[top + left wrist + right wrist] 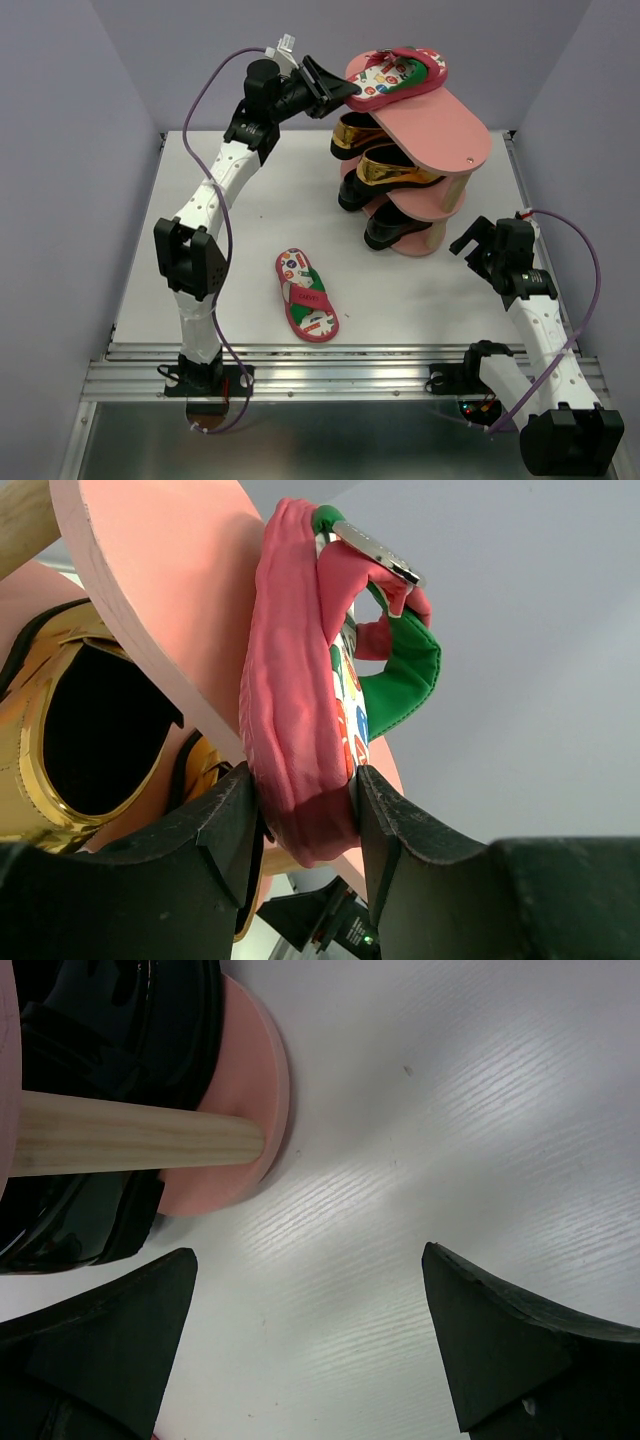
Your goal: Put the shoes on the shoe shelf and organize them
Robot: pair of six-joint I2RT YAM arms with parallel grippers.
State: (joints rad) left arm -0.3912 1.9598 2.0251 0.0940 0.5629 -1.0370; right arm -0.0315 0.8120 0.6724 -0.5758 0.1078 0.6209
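Left gripper (305,792): clamped on one end of a pink flip-flop (395,78), a finger pressed against each side of it.
Held flip-flop: lies footbed up at the far-left end of the top board of the shoe shelf (448,132).
Second flip-flop (307,295): flat on the table (420,290), well apart from the shelf.
Gold loafers (393,166): tucked under the top board.
Black loafers (392,226): on the level below.
Right gripper (310,1260): jaws spread wide, holding nothing, just beside the shelf's bottom board.
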